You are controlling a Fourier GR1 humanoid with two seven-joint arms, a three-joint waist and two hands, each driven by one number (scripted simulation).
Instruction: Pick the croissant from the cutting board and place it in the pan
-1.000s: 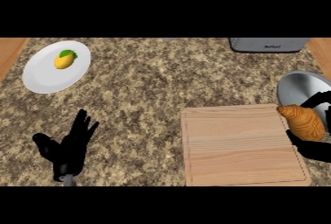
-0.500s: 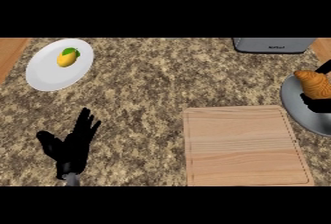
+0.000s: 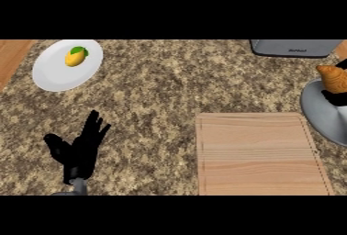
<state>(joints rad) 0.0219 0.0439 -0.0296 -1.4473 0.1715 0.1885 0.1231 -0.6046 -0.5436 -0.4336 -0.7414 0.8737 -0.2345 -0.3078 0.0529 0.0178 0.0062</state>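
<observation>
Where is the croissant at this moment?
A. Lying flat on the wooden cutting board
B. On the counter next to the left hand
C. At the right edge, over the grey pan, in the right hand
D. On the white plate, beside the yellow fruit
C: the croissant shows at the right edge above the grey pan, with the black right hand curled round it, off the cutting board.
</observation>
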